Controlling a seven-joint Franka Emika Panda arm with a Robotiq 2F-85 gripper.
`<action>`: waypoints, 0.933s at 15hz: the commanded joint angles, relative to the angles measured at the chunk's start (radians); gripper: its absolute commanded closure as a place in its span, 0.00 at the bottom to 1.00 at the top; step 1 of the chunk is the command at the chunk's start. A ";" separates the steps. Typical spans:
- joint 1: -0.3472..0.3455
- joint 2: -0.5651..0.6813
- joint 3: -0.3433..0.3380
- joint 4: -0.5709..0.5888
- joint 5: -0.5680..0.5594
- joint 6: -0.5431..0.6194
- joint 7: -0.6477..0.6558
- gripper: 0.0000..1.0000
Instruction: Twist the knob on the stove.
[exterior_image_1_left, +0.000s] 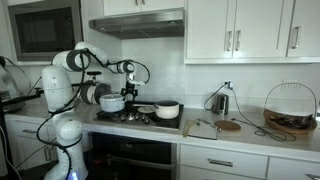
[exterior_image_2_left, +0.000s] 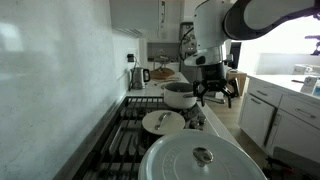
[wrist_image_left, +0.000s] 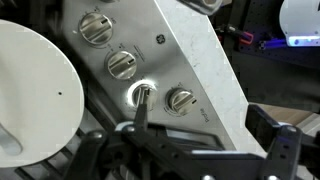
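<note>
The stove (exterior_image_1_left: 140, 118) is a black cooktop with dark grates (exterior_image_2_left: 122, 142) under the hood. In the wrist view its steel control strip (wrist_image_left: 175, 45) carries several round knobs in a row. One knob (wrist_image_left: 141, 96) has a lit ring, and a smaller knob (wrist_image_left: 180, 99) sits beside it. My gripper (wrist_image_left: 205, 118) is open well above the strip. One finger's tip lies over the lit knob, the other finger is off past the strip's edge, and the smaller knob lies between them. The gripper also shows in both exterior views (exterior_image_1_left: 133, 96) (exterior_image_2_left: 212, 90), over the stove's front edge.
A white pot (exterior_image_1_left: 112, 102) and a white bowl-like pot (exterior_image_1_left: 167, 110) stand on the stove. A big white lid (exterior_image_2_left: 200, 160), a small pan (exterior_image_2_left: 163, 122) and a pot (exterior_image_2_left: 180, 95) crowd the burners. A kettle (exterior_image_1_left: 221, 102) and a wire basket (exterior_image_1_left: 290, 108) stand on the counter.
</note>
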 joint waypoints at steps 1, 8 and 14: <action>0.019 -0.135 -0.012 -0.175 0.052 0.104 -0.050 0.00; 0.063 -0.272 -0.014 -0.391 0.070 0.306 0.027 0.00; 0.081 -0.299 -0.006 -0.488 0.024 0.494 0.151 0.00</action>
